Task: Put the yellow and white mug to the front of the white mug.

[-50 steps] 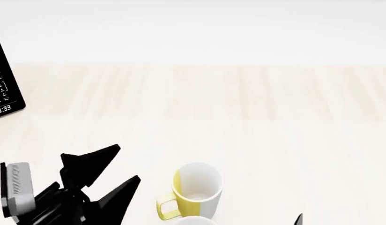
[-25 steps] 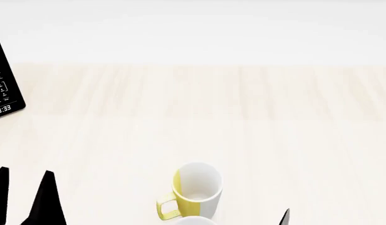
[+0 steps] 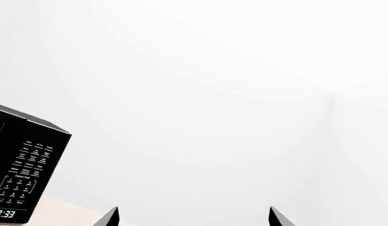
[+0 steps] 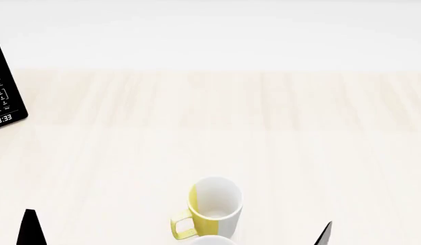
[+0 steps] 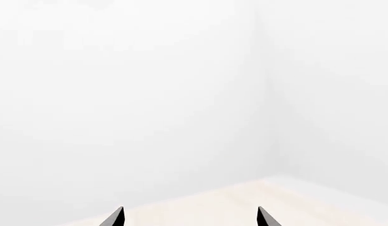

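Note:
The yellow and white mug [image 4: 214, 206] stands upright on the pale wooden table [image 4: 265, 132] near the bottom middle of the head view, its yellow handle toward the near left. Just below it, the rim of the white mug [image 4: 212, 240] shows at the frame's bottom edge; the rest is cut off. My left gripper [image 3: 192, 217] is open and empty, its tips wide apart against the white wall; one fingertip [image 4: 30, 227] shows at the head view's bottom left. My right gripper [image 5: 190, 217] is open and empty; one fingertip [image 4: 324, 234] shows at the bottom right.
A black microwave [image 4: 4, 97] with a keypad and clock stands at the table's far left; it also shows in the left wrist view [image 3: 24, 179]. A white wall runs behind the table.
My left gripper has drawn back down and left, from beside the yellow and white mug to the frame's bottom corner, with only a fingertip left showing. The mugs have not moved.

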